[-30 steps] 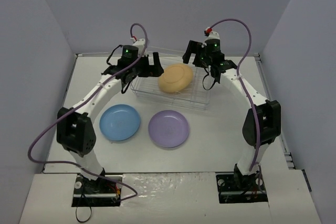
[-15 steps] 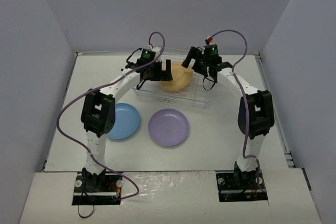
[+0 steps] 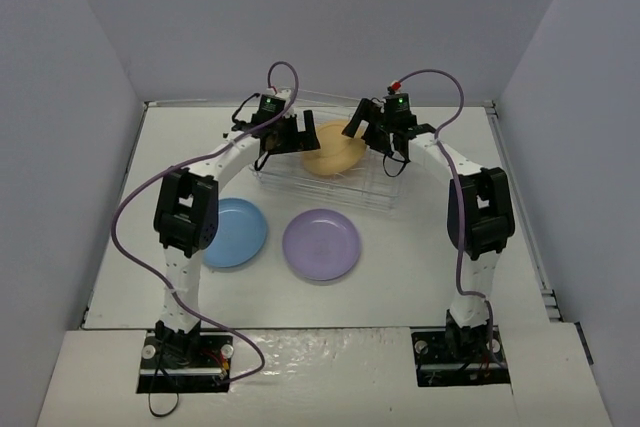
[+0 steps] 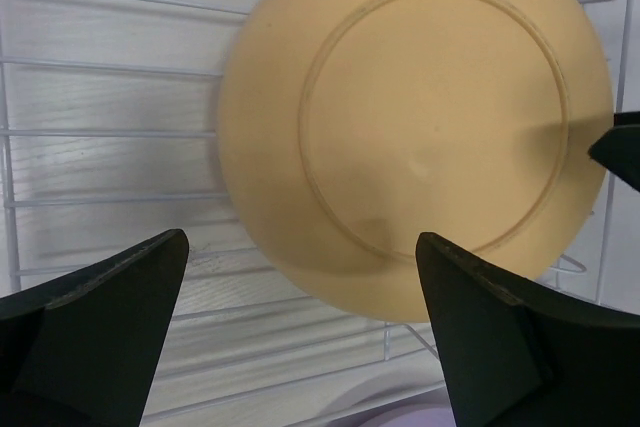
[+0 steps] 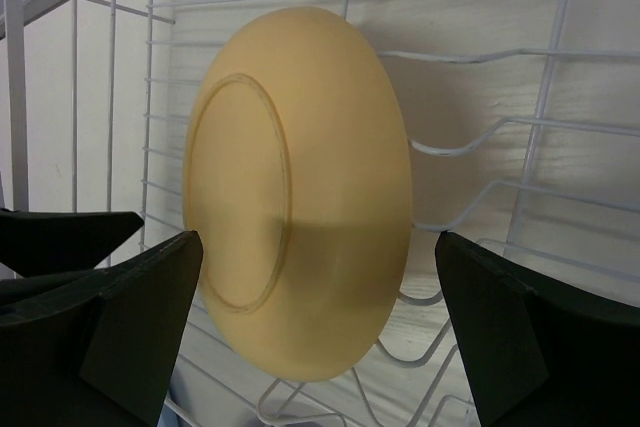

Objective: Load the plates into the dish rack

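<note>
1. Lower centre of the top view, nearest the arm bases: the blue plate (image 3: 233,232) and lavender plate (image 3: 321,244) lie flat on the table (image 3: 420,277). They sit side by side, apart from each other and just short of the rack. Neither gripper is over them.
2. Middle of the top view: the dish rack (image 3: 345,187) sits beyond those two plates. Both arms reach in over it, one from each side.
3. Left wrist view: your left fingers (image 4: 100,337) are spread wide and hold nothing. The underside of the yellow-orange plate (image 4: 415,127) fills the frame beyond them, with rack wires behind and below it.
4. Right wrist view: your right fingers (image 5: 110,337) are also spread wide and empty. The plate stands on edge beyond them, tilted back among the upright dividers. A gap shows on the right side; contact on the left is unclear.
5. Progress, as a judgement: one plate of three is racked and looks released. Two are left to load, blue and lavender.
6. Whether the yellow-orange plate's lower rim is fully seated in a slot is hidden. Check that before you back the arms out.
</note>
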